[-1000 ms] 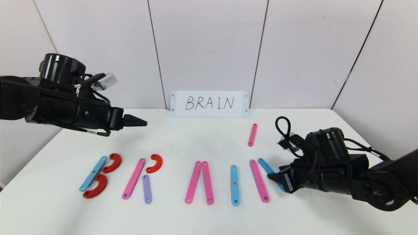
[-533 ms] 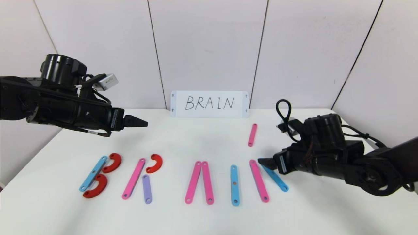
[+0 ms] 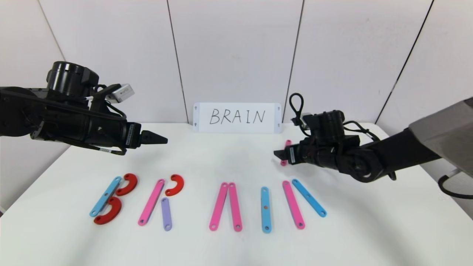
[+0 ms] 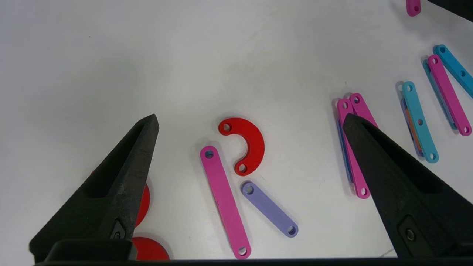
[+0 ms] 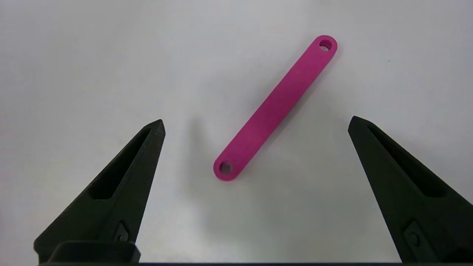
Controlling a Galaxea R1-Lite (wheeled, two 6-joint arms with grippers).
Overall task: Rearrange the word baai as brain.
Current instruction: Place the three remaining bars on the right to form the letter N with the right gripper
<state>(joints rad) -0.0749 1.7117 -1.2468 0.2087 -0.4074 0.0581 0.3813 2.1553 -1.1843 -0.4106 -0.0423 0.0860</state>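
Flat holed pieces lie in a row near the table's front: a blue bar (image 3: 105, 195) with two red curves (image 3: 126, 184), then a pink bar (image 3: 151, 202), a red curve (image 3: 174, 184) and a purple bar (image 3: 166, 213), two leaning pink bars (image 3: 218, 206), a blue bar (image 3: 265, 209), and a pink bar (image 3: 293, 204) beside a slanted blue bar (image 3: 309, 198). Farther back lies a loose pink bar (image 5: 275, 107). My right gripper (image 5: 257, 121) hovers over it, open and empty. My left gripper (image 4: 250, 117) hangs open above the table's left side.
A white card (image 3: 237, 117) with handwritten "BRAIN" leans against the back wall. The white table (image 3: 229, 159) is bare between the row of pieces and the card except for the loose pink bar. Wall panels close the table's back and right sides.
My right gripper has opened, let go of the slanted blue bar, and moved up and back to above the loose pink bar. The left arm has stayed still.
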